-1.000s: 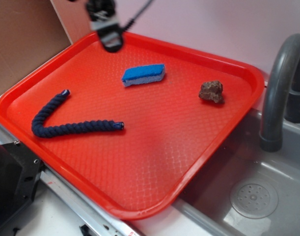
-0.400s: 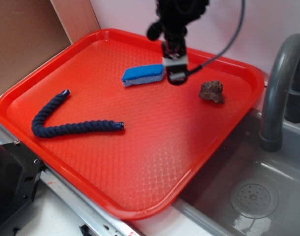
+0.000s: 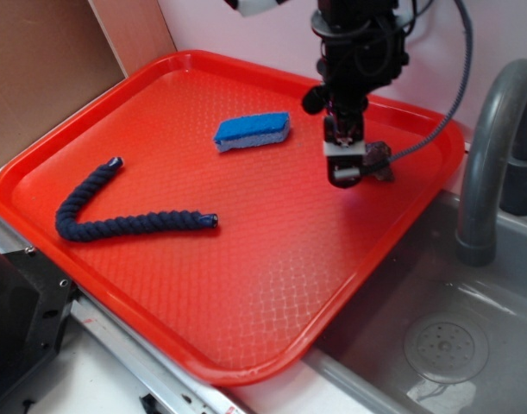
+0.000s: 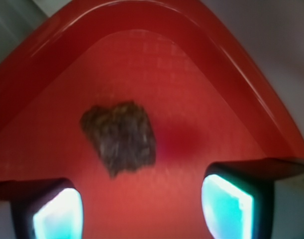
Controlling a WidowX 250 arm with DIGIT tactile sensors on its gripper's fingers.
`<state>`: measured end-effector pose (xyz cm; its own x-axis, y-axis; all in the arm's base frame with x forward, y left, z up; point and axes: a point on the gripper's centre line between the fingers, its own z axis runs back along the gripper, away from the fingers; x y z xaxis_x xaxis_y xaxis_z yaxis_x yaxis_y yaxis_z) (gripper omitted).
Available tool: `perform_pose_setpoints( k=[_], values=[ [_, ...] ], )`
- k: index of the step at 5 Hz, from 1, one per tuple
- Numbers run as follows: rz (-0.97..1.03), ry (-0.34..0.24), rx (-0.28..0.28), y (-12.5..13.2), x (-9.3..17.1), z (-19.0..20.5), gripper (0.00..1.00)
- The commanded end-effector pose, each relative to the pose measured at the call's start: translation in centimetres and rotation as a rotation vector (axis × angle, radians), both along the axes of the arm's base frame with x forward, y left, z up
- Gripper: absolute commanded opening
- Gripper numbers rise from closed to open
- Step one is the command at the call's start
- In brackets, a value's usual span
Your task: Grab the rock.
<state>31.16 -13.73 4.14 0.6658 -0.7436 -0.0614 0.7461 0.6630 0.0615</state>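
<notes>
We see the gripper [image 3: 346, 172] hanging over the right part of the red tray [image 3: 116, 267], pointing down, its tip in front of the rock [image 3: 380, 159] in the exterior view so that only the right edge of the stone shows past it. A second ago the arm was at the tray's far left rim, and shortly after that it stood just right of the blue sponge [image 3: 252, 130]; it has since crossed to the rock's spot. The rock itself has not shifted: it lies on the tray floor near the right rim, well apart from the sponge and from the dark blue rope [image 3: 116, 220], both of which also lie where they were. From the wrist view we see the rock [image 4: 121, 136] flat on the tray, ahead of the two fingertips [image 4: 57, 211], which stand wide apart, one at each lower corner, with bare tray between them. The jaws are spread wide and hold nothing. We cannot tell how high the fingertips are above the tray.
</notes>
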Motion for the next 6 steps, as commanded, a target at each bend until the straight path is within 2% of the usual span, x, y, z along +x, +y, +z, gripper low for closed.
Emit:
perform_pose_setpoints(
  k=[1, 2, 3, 4, 5, 6],
  values=[
    [-0.004, -0.060, -0.140, -3.0, 1.1, -0.6, 0.09],
    [0.003, -0.083, -0.185, -3.2, 1.2, -0.9, 0.00],
    [0.080, -0.122, -0.185, -1.4, 0.5, 1.1, 0.00],
    [0.322, -0.138, -0.055, 3.0, -2.8, 5.6, 0.00],
    [0.567, -0.091, 0.029, 7.0, -6.1, 8.3, 0.00],
    [0.813, -0.079, 0.105, 8.4, -9.1, 11.2, 0.00]
  ],
)
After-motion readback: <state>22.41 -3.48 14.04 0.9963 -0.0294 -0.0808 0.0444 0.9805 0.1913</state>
